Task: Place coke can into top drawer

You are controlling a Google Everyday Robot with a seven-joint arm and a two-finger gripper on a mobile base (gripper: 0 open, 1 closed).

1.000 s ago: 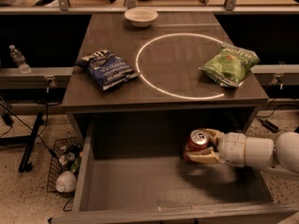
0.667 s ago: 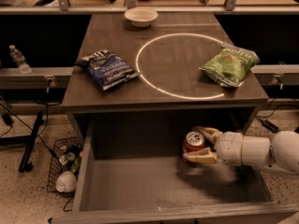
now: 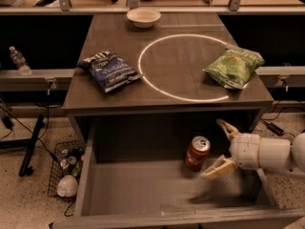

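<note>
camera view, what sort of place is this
Probably a robot test lab, not a home. A white ring is marked on the table, loose cables run over the speckled floor, and the robot's gripper hangs open in the drawer, beside the can standing there.

- The coke can [image 3: 197, 153], red with a silver top, stands upright inside the top drawer [image 3: 138, 187], toward its right side.
- The drawer is grey, deep and pulled out.
- The gripper [image 3: 214, 149] is just right of the can, its fingers spread.
</note>
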